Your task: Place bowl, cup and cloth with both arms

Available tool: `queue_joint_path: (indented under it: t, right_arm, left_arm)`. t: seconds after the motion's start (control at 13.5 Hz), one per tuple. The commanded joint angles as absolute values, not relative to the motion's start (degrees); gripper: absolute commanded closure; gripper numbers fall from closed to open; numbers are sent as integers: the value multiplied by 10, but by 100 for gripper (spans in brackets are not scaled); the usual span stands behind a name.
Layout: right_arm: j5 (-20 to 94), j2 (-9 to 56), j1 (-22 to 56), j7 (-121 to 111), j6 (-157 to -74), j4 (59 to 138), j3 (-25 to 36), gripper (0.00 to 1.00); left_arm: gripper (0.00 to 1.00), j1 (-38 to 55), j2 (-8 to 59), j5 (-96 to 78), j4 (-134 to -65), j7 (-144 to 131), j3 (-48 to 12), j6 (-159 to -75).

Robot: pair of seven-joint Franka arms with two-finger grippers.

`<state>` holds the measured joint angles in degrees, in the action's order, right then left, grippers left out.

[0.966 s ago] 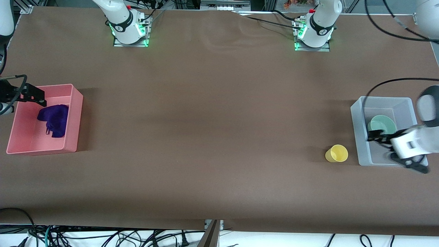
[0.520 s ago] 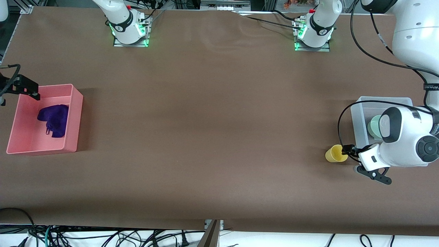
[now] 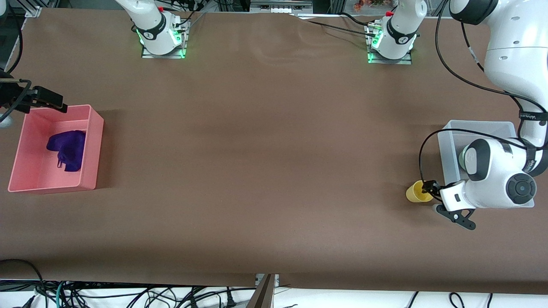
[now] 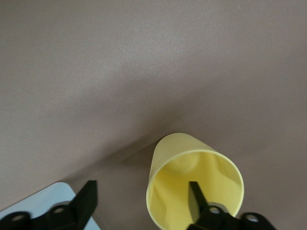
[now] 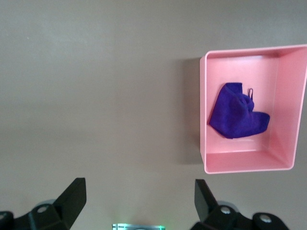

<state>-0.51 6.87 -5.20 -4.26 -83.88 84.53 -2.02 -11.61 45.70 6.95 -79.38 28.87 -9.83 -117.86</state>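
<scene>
Down on the brown counter [image 3: 265, 171], toward the left arm's end: the cup [image 3: 414, 192], small, bright yellow, smooth plastic, upright, round rim open to the wrist view [image 4: 194, 184]. Just beside it, a clear bin [image 3: 447, 149], with the pale mint-green bowl [image 3: 461, 156] inside, mostly hidden by the arm. At the cup's rim, the left claw [image 3: 428, 187], one finger [image 4: 197, 199] inside the mouth, the other [image 4: 84, 201] outside and apart from the wall; not yet clamped on the cup. Toward the right arm's end, a pink bin [image 3: 92, 145] holding the cloth [image 3: 67, 149], deep purple, soft, crumpled in loose folds. Above that bin's edge, the right claw [image 3: 43, 100], spread wide and holding nothing, waiting.
</scene>
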Motion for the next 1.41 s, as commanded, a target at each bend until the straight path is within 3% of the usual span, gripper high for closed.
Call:
queue_joint_path:
  t: [0.0,0.07,0.15,0.59,1.11,1.34]
  right_arm:
    - [-24,58,-56,-40,-828,850,-21,0]
    - [-24,61,-56,-40,-827,850,-18,0]
    - [-21,62,-60,-40,-828,850,-18,0]
    - [-20,63,-63,-40,-829,850,-18,0]
    - [-18,64,-66,-40,-828,850,-18,0]
    - [-19,64,-65,-40,-828,850,-18,0]
  left_arm:
    - [82,-120,468,73,-795,303,-98,-1196]
    - [98,-120,468,69,-795,304,-99,-1196]
    - [100,-120,466,68,-795,304,-99,-1196]
    - [100,-119,426,64,-782,296,-102,-1166]
    - [100,-155,347,69,-730,317,-98,-949]
    - [100,-199,342,76,-742,418,-92,-948]
